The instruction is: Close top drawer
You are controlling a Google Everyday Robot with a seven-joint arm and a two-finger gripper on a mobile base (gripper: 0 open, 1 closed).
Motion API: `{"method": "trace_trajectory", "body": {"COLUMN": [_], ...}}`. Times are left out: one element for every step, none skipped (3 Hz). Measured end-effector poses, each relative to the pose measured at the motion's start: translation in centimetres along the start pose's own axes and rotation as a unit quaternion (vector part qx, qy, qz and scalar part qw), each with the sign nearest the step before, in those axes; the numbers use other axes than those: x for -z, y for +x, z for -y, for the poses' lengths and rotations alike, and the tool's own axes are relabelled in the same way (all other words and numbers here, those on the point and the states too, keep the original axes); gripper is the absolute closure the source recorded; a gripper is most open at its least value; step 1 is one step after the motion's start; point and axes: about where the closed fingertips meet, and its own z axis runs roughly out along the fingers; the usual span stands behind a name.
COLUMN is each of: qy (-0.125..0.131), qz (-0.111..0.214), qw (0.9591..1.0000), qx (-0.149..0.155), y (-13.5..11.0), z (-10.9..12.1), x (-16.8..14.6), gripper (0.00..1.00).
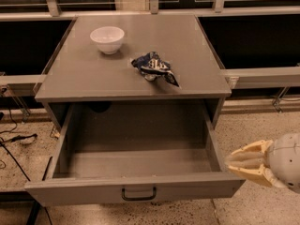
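Note:
The top drawer (136, 189) is a wide grey metal drawer pulled far out of the grey cabinet (140, 64). Its deep box is empty and a small black wire handle (138, 194) sits at the centre of its front. My gripper (233, 165) is low at the right, just beside the drawer's front right corner, its cream fingers (248, 161) pointing left towards the drawer. The fingers lie close together and hold nothing.
A white bowl (107, 39) and a crumpled blue and white wrapper (154, 67) lie on the cabinet top. Black cables (14, 142) trail on the speckled floor at the left. A rail with dark panels (262, 74) runs behind.

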Motion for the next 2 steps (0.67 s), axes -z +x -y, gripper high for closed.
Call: {"method": "trace_trajectory", "body": {"qy": [0.000, -0.004], "qz": [0.016, 0.041], "qw": [0.9999, 0.9991], "qx": [-0.001, -0.004], "y": [1.4, 3.6], "z": [-0.7, -2.4], "x": [-0.9, -2.6], "gripper": [1.00, 1.00]}}
